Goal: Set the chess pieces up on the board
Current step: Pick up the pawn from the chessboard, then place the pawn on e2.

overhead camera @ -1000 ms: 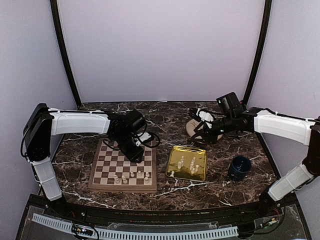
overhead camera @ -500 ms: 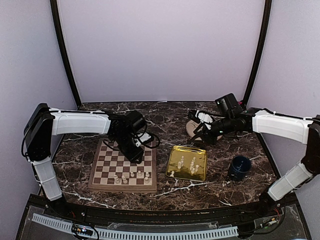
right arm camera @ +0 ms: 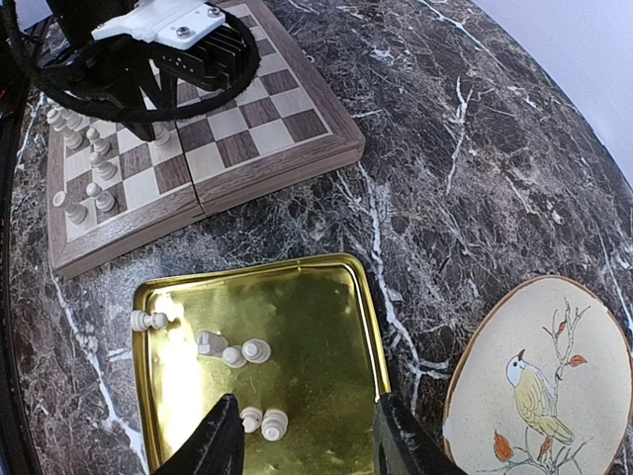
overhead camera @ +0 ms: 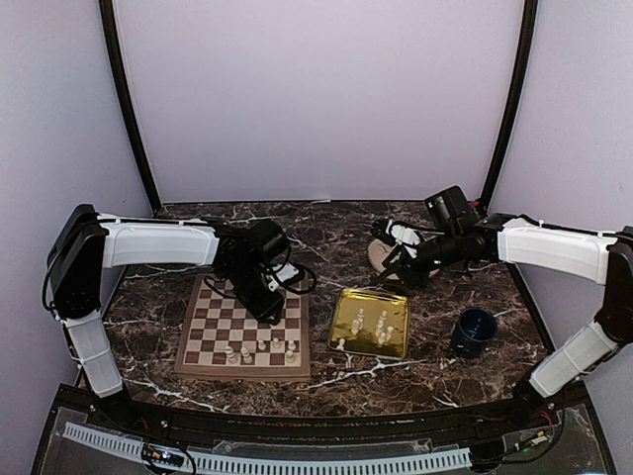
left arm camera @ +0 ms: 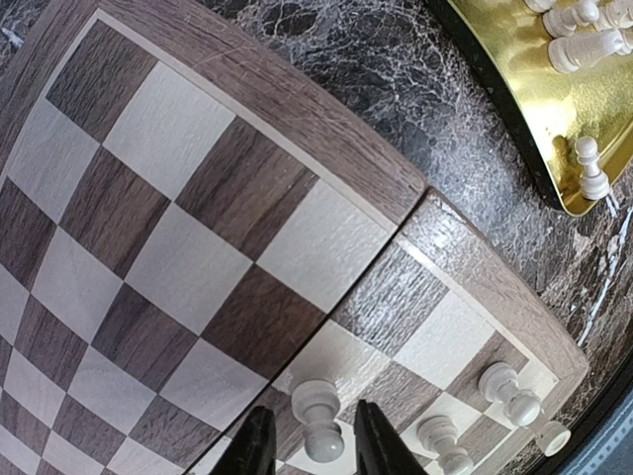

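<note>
The wooden board (overhead camera: 212,332) lies at the left. Several cream pieces (overhead camera: 259,348) stand along its near rows. My left gripper (overhead camera: 269,309) hangs low over the board's right half. In the left wrist view its open fingers (left arm camera: 257,445) straddle one upright pawn (left arm camera: 318,416), with a small gap on each side. Two more pawns (left arm camera: 509,391) stand to the right of it. My right gripper (overhead camera: 401,272) is open and empty above the far edge of the gold tray (overhead camera: 396,336). Several pieces (right arm camera: 247,351) stand or lie in the tray (right arm camera: 326,327).
A blue cup (overhead camera: 473,332) stands right of the tray. A round coaster with a bird picture (right arm camera: 539,386) lies behind the tray, under my right arm. Dark marble table (overhead camera: 336,233) shows between the board and the tray.
My right arm has barely moved. My left gripper has stayed over the same spot on the board.
</note>
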### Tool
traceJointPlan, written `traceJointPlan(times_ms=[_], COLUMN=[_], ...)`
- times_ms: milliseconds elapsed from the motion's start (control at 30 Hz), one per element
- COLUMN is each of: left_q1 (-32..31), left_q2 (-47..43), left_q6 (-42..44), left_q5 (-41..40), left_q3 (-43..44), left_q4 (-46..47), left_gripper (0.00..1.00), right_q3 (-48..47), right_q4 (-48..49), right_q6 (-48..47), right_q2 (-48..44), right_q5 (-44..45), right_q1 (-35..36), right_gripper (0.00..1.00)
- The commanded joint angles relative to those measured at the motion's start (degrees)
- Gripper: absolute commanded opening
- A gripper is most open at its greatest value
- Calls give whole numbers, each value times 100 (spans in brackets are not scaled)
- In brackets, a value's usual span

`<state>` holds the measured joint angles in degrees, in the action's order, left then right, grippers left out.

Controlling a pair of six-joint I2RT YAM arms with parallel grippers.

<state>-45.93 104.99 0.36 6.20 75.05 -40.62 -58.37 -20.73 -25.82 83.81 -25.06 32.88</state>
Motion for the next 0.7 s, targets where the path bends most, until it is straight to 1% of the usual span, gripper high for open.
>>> traceJointPlan(times_ms=[0, 100, 367, 433, 667], left_q1=[-39, -39, -39, -39, -39], left_q2=[-29, -61, -55, -70, -474], left_q6=[-9, -18, -18, -10, -56], left_q5=[37, 55, 81, 100, -146], left_q3=[-80, -89, -151, -148, -222], left_q4=[-207, -180, -249, -266, -457], left_gripper=[27, 24, 21, 16, 8], right_q3=[-96, -96, -101, -111, -123], right_q4=[-5, -5, -27, -27, -50], right_q6=[-41, -42, -50, -46, -49], right_q2=[60, 65, 83, 93, 83], right_q5=[-122, -122, -136, -147, -177], right_q1=[-27, -28, -20, -28, -19], right_gripper=[45, 45, 45, 45, 45])
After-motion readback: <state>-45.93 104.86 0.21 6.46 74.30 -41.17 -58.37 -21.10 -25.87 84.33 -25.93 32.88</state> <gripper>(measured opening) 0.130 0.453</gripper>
